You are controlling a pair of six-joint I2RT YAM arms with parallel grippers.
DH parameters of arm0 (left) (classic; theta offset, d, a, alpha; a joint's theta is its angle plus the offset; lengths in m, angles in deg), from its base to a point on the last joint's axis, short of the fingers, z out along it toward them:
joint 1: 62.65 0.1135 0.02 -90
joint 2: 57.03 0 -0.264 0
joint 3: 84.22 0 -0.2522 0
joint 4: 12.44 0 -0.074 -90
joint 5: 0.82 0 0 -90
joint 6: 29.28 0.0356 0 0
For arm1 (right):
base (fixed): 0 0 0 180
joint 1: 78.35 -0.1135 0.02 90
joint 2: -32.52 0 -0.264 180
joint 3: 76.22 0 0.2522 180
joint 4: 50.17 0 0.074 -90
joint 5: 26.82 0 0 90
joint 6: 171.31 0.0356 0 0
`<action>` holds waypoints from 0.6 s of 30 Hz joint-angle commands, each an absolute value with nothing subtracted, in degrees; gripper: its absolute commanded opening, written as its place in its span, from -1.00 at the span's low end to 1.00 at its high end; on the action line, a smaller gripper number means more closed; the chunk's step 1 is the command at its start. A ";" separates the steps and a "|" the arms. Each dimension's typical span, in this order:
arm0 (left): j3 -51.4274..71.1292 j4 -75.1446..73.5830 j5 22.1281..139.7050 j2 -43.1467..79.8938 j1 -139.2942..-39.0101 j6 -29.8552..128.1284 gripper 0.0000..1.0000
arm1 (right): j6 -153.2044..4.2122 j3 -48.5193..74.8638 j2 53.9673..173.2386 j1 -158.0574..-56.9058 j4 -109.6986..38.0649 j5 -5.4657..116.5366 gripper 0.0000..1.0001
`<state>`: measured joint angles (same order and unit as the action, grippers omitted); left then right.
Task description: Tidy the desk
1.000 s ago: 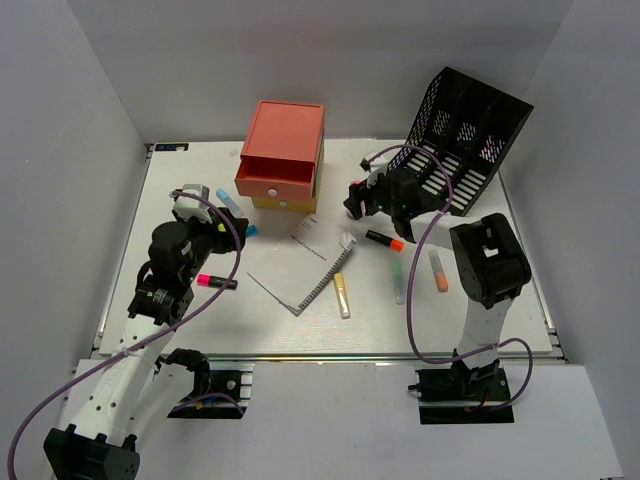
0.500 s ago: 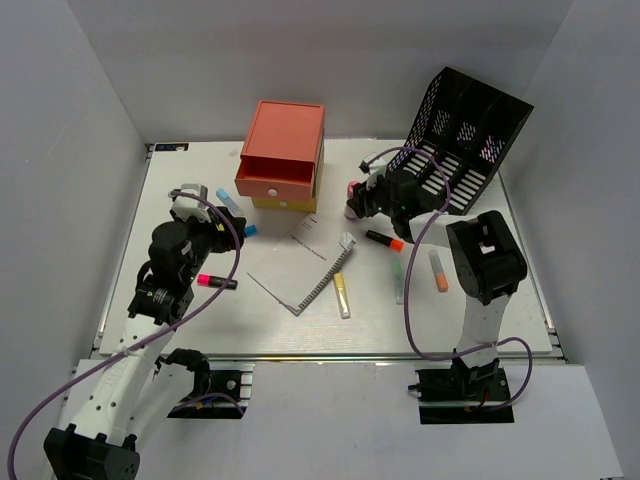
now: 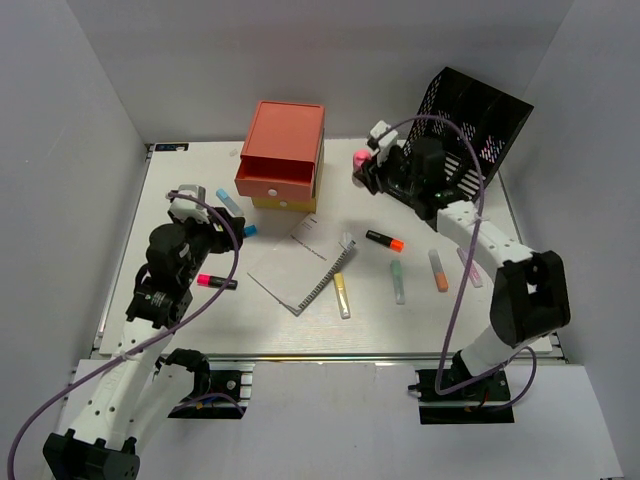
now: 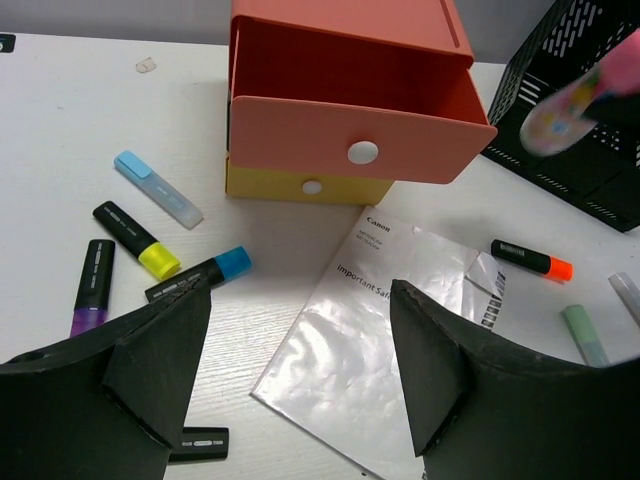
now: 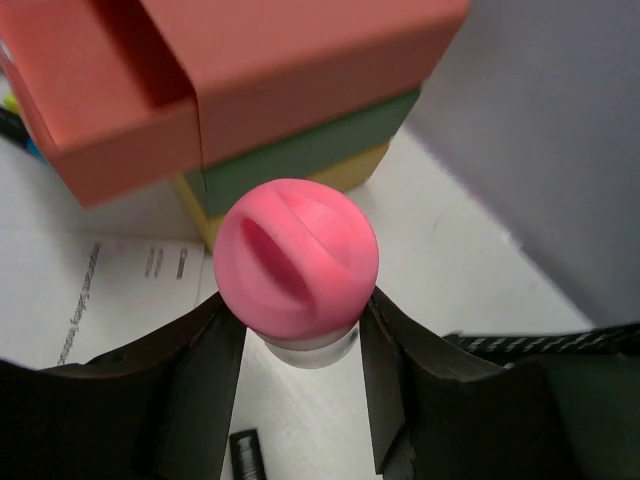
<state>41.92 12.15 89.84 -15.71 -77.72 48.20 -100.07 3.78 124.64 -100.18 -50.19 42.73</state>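
Desk [image 3: 200, 325]: the white top is spread beneath the box [image 3: 283, 155], which is seated at its far middle edge. The box's top drawer is seen pulled out. Right gripper [image 5: 297, 300] is found to the right of the box, off the surface, pinching a pink-capped bottle [image 5: 296, 250] between both fingers. Left gripper [image 4: 300, 290] is held left of and nearer than the box, jaws spread, nothing between them. Booklet [image 3: 300, 262] is noted just in front of the box, and the rack [image 3: 475, 115] well to its right.
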 commanded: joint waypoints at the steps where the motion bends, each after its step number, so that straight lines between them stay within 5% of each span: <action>1: 42.21 12.14 90.14 -17.04 -77.51 48.41 0.64 | -104.43 13.19 120.94 -100.68 -41.18 39.45 -1.00; 10: 42.73 12.05 90.93 -17.04 -77.51 48.50 0.64 | -110.65 40.42 126.29 -108.83 -20.18 42.78 -1.00; 18: 42.82 12.05 91.11 -16.34 -77.51 48.68 0.64 | -114.88 47.04 130.68 -116.40 -15.15 51.21 -1.00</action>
